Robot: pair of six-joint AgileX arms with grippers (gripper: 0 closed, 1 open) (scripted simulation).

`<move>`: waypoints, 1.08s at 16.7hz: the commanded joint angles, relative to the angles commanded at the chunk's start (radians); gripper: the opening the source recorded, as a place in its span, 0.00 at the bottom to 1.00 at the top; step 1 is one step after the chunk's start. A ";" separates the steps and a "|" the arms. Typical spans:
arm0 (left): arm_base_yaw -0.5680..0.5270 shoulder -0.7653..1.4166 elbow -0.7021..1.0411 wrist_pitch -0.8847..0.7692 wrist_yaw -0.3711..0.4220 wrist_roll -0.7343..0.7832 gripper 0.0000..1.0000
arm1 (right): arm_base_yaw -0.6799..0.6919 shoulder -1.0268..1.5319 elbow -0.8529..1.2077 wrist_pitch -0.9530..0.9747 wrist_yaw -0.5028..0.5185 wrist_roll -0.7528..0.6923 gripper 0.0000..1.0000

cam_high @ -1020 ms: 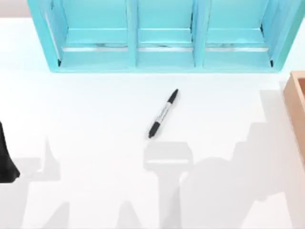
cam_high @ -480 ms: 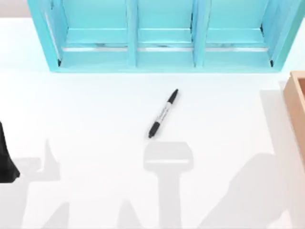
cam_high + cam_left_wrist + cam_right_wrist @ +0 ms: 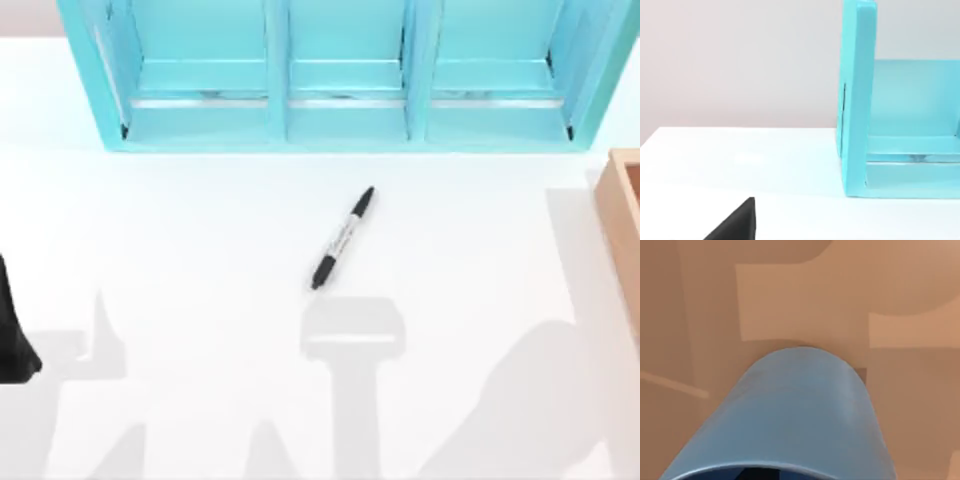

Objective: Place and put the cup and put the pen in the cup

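The pen, slim and black with a pale label on its barrel, lies at a slant on the white table near the middle, in front of the shelf. The blue cup looms close in the right wrist view, seen along its side with its rim nearest the camera, against brown wooden walls. My left arm is a dark shape parked at the table's left edge, far from the pen. A black part of the left gripper pokes into the left wrist view.
A turquoise shelf unit with three bays runs along the back of the table, and its end panel stands in the left wrist view. A wooden box sits at the right edge. Arm shadows fall across the front of the table.
The large shadow at the front right has drawn back toward the right edge. The pen and the left arm have not moved.
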 joint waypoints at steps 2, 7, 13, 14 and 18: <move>0.000 0.000 0.000 0.000 0.000 0.000 1.00 | 0.000 0.000 0.000 0.000 0.000 0.000 0.55; 0.000 0.000 0.000 0.000 0.000 0.000 1.00 | 0.000 0.000 0.000 0.000 0.000 0.000 0.17; 0.000 0.000 0.000 0.000 0.000 0.000 1.00 | 0.000 0.000 0.000 0.000 0.000 0.000 0.00; 0.000 0.000 0.000 0.000 0.000 0.000 1.00 | 0.000 0.000 0.000 0.000 0.000 0.000 0.00; 0.000 0.000 0.000 0.000 0.000 0.000 1.00 | 0.000 -0.002 0.000 0.000 0.000 0.001 0.00</move>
